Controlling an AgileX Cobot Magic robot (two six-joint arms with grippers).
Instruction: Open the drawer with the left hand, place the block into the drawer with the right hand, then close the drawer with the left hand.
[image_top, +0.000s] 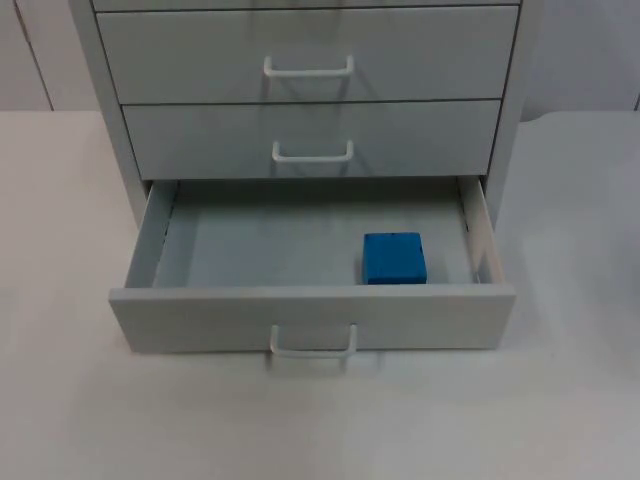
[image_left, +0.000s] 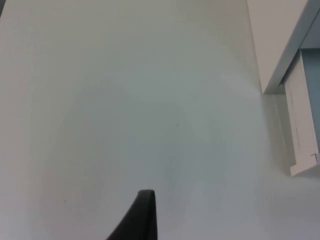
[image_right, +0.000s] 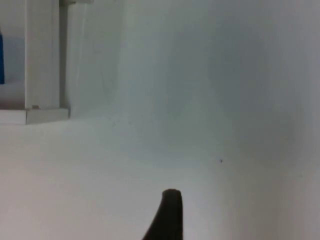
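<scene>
I see the grey cabinet (image_top: 310, 90) standing on the white table (image_top: 80, 420). Its bottom drawer (image_top: 310, 318) is pulled out toward me, and the two drawers above it are shut. The blue block (image_top: 394, 258) sits inside the open drawer, on the drawer floor, close behind the front panel and a bit toward the right wall. The white handle (image_top: 312, 345) sticks out from the front of the drawer.

My left gripper (image_left: 142, 220) hangs over bare table, with the left corner of the open drawer off to its side, well apart from it (I can only see one black fingertip, so I cannot tell how far open it is, and nothing sits against that tip).

My right gripper (image_right: 167, 217) hangs over bare table too, with the drawer's right corner off to its side and a thin bit of the blue block past that. I cannot tell how wide this one is open either.
</scene>
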